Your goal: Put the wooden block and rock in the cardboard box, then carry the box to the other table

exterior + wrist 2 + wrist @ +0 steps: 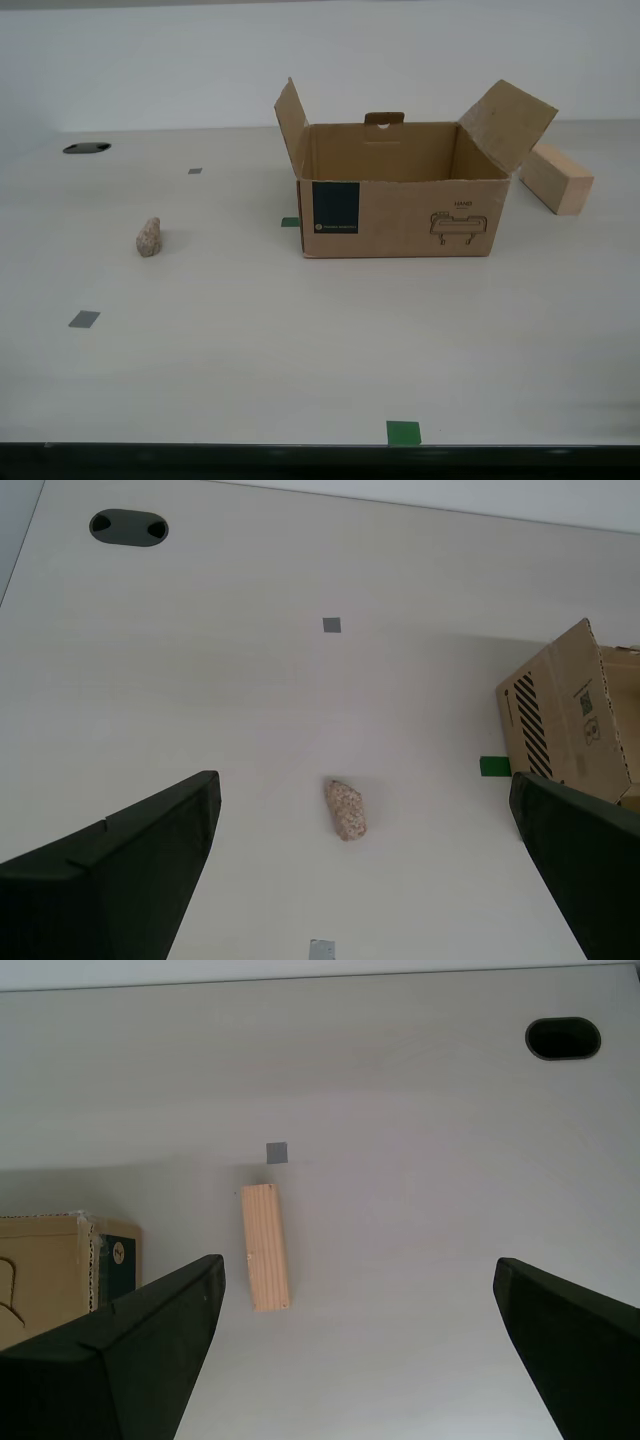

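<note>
Materials under my claws

Matt brown cardboard box (400, 205); pale smooth wooden block (265, 1247); rough speckled rock (346, 809); smooth matt beige table (300, 340).

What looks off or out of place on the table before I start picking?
Nothing stands out. The cardboard box sits upright, flaps open, apparently empty. The rock and wooden block lie apart on the table, undamaged. My first gripper and second gripper are open.

Rock (346, 809) lies between spread fingers (130, 870), seemingly untouched.
</note>
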